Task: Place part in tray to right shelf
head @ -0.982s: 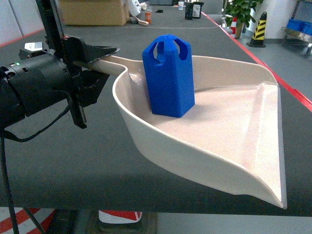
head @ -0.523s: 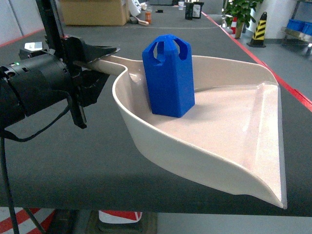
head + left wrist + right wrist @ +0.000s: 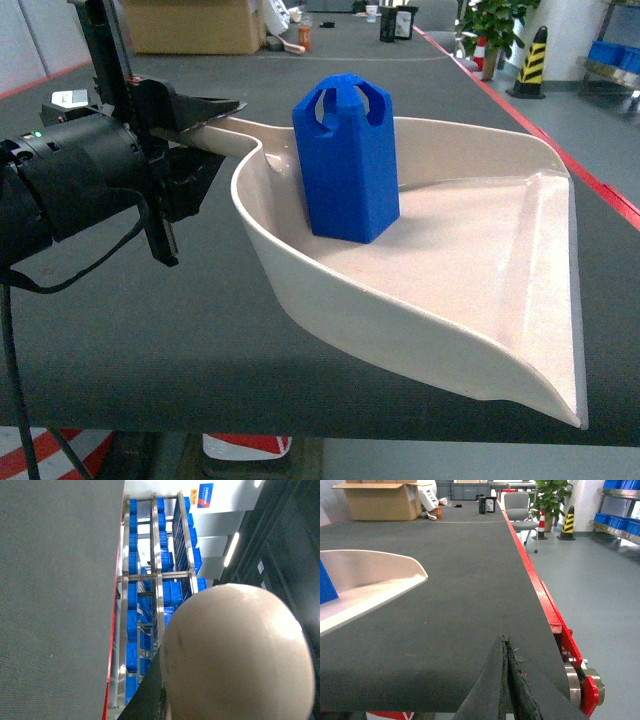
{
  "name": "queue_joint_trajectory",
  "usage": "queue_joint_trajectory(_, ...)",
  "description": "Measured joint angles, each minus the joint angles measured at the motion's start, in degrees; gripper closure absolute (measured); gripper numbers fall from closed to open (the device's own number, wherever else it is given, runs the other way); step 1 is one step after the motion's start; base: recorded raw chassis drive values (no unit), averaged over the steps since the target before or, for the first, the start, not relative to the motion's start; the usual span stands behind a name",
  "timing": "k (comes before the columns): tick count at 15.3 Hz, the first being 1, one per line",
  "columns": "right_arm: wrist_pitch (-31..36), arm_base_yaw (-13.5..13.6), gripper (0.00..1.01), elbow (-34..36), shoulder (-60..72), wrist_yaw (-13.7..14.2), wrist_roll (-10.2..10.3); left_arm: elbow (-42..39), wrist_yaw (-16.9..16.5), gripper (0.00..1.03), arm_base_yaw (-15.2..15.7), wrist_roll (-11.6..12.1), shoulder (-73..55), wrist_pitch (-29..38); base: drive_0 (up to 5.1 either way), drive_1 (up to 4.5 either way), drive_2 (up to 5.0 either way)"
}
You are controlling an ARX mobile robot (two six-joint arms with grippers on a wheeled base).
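one faceted glossy blue part [image 3: 346, 160] stands in the smooth beige tray [image 3: 480, 300], its handle clamped by the left hand [image 3: 190, 125].

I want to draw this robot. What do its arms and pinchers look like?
The left arm is a fat matte-black cylinder with a tiny green light, a white sticker and a loose black cable underneath. Its left gripper has flat, pointed black fingers. The right gripper shows two thin black fingers with worn rubbery edges.

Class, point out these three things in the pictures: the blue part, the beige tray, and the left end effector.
blue part [image 3: 345, 170], head view, front face of its upright body
beige tray [image 3: 400, 325], head view, near side wall
left end effector [image 3: 195, 120], head view, fingertips closed on the tray's handle
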State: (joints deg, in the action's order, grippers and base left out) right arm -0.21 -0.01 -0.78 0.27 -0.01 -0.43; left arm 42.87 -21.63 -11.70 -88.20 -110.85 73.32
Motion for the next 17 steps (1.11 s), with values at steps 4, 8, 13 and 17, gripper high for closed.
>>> queue_joint_trajectory(4, 0.00, 0.00, 0.99, 0.00, 0.00, -0.02, 0.00, 0.00, -0.02, 0.88, 0.00, 0.00, 0.00, 0.00, 0.0, 0.00, 0.0)
queue_joint_trajectory(8, 0.00, 0.00, 0.66, 0.00, 0.00, 0.00, 0.00, 0.00, -0.02, 0.88, 0.00, 0.00, 0.00, 0.00, 0.0, 0.00, 0.0)
queue_joint_trajectory(13, 0.02, 0.00, 0.02, 0.00, 0.00, -0.04, 0.02, 0.00, 0.02, 0.88, 0.15, -0.02, 0.00, -0.02, 3.8, -2.48, -1.6)
queue_joint_trajectory(17, 0.00, 0.00, 0.03, 0.00, 0.00, -0.02, 0.00, 0.00, 0.00, 0.88, 0.07, 0.02, -0.11, -0.11, 4.6, -3.83, -1.0)
